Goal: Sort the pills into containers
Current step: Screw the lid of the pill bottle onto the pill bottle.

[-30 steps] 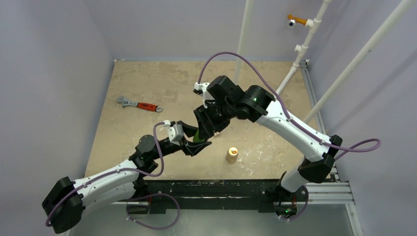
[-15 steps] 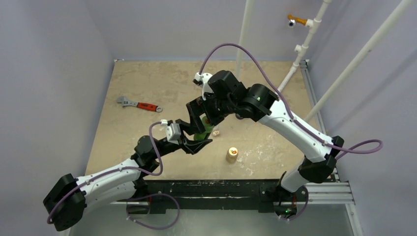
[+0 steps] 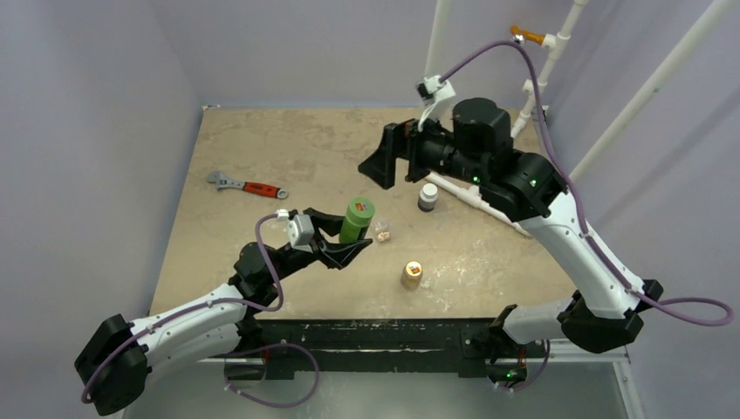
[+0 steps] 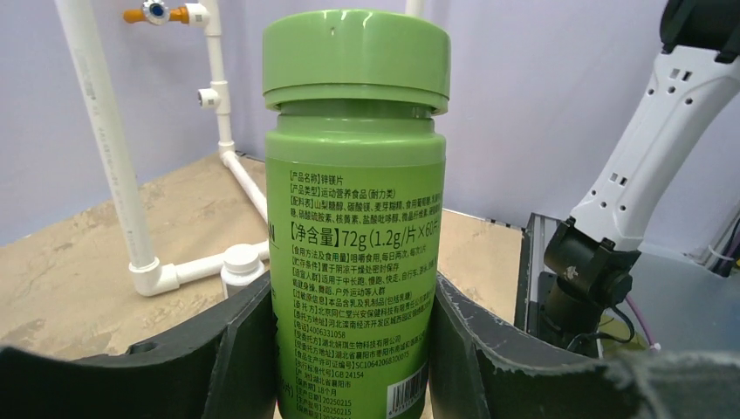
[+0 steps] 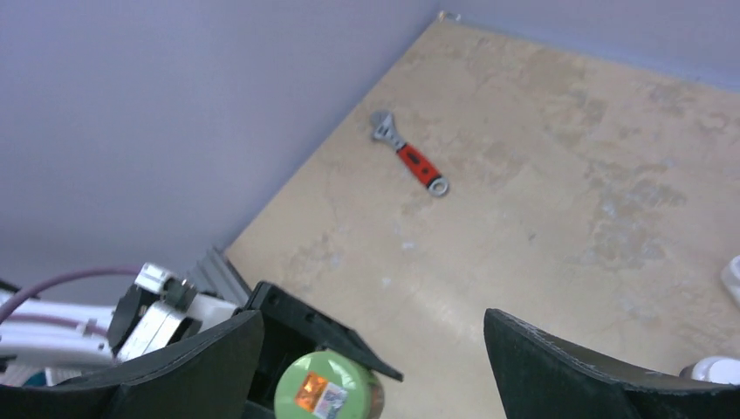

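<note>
On the table (image 3: 288, 144), the right gripper (image 3: 386, 155) is held wide open and empty above the far middle. The left gripper (image 3: 347, 237) is closed about halfway around the upright green bottle (image 3: 358, 216) near the table's centre. A wrench (image 3: 248, 185) is seen toward the left edge, a white-capped brown bottle (image 3: 428, 196) right of centre, and a tan-orange bottle (image 3: 411, 273) near the near edge. The transparent case (image 3: 381, 230) is found just right of the green bottle. The pills can be made out.
</note>
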`<state>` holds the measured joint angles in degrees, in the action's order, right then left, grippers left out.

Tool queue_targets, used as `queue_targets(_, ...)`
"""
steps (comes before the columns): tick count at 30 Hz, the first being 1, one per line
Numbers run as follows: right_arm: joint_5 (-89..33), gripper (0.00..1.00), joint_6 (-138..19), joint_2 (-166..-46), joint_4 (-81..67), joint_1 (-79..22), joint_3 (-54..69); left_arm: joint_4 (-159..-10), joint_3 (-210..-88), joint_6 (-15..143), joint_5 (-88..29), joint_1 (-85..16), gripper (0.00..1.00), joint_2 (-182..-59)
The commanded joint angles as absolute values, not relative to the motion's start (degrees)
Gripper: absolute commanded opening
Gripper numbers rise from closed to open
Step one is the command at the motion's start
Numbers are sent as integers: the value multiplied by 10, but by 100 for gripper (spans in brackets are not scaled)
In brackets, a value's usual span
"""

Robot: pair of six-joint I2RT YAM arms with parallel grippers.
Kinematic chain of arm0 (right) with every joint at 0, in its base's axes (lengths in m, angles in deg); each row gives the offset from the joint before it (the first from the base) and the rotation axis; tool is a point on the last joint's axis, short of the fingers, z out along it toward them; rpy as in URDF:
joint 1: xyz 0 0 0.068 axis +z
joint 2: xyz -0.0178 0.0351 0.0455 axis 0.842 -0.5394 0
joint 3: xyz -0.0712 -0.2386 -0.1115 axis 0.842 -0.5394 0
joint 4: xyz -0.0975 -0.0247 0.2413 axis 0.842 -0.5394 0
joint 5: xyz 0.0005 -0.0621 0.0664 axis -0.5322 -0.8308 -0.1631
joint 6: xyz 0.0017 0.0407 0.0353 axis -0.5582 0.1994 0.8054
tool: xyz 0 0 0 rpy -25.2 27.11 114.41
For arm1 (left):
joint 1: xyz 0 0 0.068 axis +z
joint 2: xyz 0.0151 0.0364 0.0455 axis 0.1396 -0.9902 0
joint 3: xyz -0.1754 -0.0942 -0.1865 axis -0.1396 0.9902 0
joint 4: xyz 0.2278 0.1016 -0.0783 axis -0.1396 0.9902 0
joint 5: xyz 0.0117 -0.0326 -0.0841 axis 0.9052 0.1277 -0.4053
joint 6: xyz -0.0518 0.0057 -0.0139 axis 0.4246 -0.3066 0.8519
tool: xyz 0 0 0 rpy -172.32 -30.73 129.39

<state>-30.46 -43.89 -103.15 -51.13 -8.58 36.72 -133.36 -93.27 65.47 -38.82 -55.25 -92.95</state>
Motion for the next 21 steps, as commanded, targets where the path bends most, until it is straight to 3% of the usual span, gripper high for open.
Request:
queue_targets(1, -228, 99, -439, -986, -362, -154, 306, -1351, -938, 692, -374, -532, 0, -911)
queue_targets(3, -195, 98, -443, -966, -311, -181, 261, -1349, -946, 716, -391, -511, 0, -903)
queue_targets(10, 101, 98, -383, -936, -47, -264, 103, -1320, -990, 788, -475, -464, 0, -876)
queue_targets(21, 199, 99, -258, -955, 241, -258, 14, -1328, -1046, 868, -545, -426, 0, -881)
